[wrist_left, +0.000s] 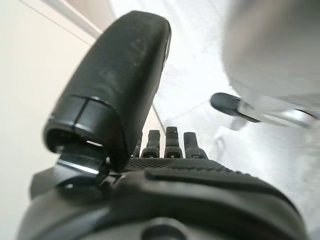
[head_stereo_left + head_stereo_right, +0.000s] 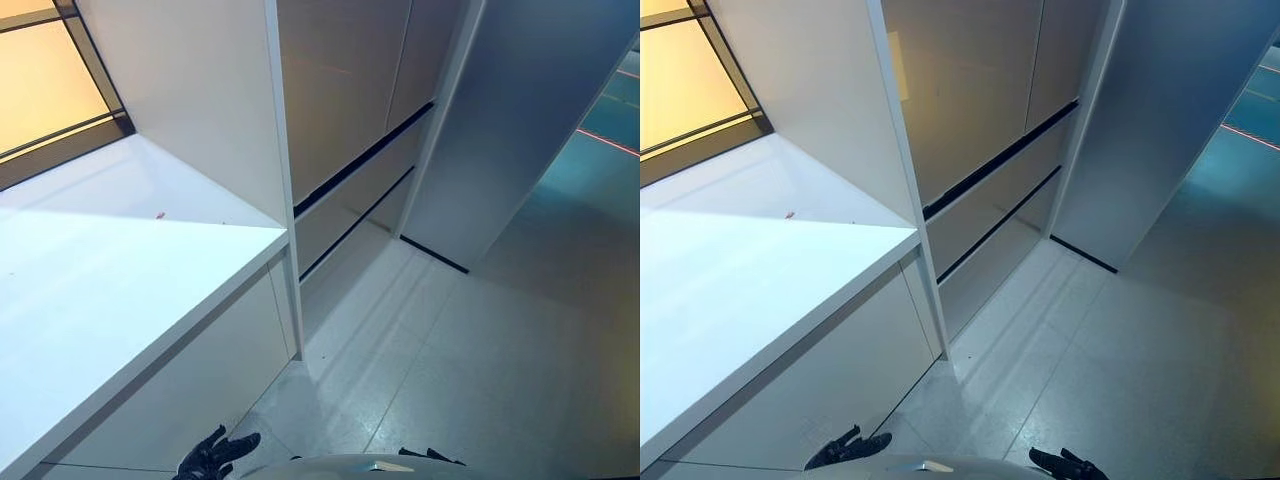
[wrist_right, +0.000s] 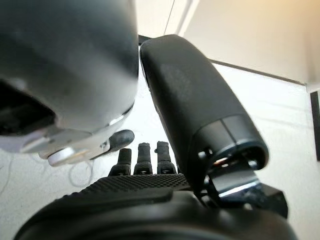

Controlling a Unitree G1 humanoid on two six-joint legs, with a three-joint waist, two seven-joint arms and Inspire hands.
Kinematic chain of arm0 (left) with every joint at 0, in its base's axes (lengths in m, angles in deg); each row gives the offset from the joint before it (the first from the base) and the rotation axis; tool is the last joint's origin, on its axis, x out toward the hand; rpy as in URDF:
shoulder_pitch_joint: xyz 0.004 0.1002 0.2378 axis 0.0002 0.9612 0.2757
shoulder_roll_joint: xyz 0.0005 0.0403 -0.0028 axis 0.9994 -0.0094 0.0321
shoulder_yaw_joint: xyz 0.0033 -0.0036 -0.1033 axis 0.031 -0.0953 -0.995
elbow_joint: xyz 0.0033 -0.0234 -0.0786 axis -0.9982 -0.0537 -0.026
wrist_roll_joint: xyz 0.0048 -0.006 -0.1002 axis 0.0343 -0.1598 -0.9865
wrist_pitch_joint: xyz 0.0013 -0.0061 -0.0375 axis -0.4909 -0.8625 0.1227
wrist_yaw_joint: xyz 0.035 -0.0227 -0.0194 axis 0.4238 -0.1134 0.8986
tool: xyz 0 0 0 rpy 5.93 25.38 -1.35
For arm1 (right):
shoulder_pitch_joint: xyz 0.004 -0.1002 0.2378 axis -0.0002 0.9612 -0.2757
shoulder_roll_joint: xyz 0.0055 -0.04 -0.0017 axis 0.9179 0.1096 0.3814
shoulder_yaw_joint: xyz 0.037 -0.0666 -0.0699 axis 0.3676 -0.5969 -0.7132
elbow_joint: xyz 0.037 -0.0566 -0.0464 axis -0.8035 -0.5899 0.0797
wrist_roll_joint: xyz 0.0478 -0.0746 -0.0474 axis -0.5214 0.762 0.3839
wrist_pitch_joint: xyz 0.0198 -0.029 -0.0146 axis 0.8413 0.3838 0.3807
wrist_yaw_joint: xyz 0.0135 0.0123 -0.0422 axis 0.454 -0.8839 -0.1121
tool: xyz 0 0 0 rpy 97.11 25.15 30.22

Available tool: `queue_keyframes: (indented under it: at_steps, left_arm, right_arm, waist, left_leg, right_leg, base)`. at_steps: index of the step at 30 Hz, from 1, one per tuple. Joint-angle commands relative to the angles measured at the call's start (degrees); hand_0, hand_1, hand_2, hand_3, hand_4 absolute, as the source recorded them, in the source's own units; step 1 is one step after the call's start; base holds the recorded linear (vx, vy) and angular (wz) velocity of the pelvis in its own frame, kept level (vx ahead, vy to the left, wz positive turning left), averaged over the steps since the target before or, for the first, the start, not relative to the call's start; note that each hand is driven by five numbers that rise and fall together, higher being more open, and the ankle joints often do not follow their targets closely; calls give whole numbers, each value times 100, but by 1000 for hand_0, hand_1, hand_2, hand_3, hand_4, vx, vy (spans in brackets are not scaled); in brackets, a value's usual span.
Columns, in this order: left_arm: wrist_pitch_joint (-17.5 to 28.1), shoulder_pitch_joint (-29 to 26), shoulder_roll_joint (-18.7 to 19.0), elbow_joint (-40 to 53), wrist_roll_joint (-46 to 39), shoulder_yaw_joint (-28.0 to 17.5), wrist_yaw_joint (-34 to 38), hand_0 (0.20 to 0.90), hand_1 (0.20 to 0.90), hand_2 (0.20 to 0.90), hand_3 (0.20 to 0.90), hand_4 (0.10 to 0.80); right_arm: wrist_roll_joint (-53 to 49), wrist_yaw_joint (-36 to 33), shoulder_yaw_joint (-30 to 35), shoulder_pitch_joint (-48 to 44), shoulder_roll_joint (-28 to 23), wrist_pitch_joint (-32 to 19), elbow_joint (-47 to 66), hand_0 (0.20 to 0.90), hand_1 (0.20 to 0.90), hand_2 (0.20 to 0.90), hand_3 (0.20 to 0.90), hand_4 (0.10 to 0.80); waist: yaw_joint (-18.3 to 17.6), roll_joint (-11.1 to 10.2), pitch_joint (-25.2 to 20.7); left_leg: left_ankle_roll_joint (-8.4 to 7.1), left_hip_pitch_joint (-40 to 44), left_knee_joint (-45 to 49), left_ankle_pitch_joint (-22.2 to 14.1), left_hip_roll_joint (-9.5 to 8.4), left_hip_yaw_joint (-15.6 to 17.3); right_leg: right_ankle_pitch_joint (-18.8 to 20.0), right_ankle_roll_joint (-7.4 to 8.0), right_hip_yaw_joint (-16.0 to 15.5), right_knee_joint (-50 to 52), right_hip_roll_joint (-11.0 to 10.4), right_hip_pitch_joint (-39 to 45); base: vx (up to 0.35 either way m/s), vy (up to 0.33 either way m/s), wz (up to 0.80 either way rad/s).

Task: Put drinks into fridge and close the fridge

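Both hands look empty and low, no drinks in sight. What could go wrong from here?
1. The left hand and right hand hang open and hold nothing, and no drinks show on the white counter, so finding them may take a turn.
2. The counter corner juts beside the left arm's path and could be clipped.

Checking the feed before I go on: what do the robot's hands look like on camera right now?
Both hands are dark, almost black. The left hand has a ribbed, rubbery palm, a fat rounded matte thumb with a shiny metal hinge at its base, and a row of slim segmented fingers. The right hand looks the same, mirrored. Neither thumb has a white cover.
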Motion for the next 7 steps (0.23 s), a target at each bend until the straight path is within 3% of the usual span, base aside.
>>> queue_keyframes:
  at_steps: [1, 7]
  left_arm:
    - [66, -239, -84, -101, 189, 167, -252, 900, 900, 900, 900, 800]
    - [85, -302, -33, 37, 202, 359, -393, 900, 900, 900, 900, 800]
  right_arm:
    - [378, 213, -154, -290, -62, -181, 195, 900, 900, 900, 900, 800]
    - [673, 321, -348, -388, -173, -225, 115, 900, 900, 900, 900, 800]
  waist:
    - [42, 132, 1]
    - [94, 141, -44]
  left_leg:
    - [-59, -207, 407, -583, -21, 284]
    - [-66, -174, 352, -578, -40, 241]
  right_leg:
    - [-270, 112, -118, 539, 126, -401]
    - [-279, 133, -197, 502, 91, -354]
  base:
    - [-12, 20, 6]
    - [2, 9, 7]
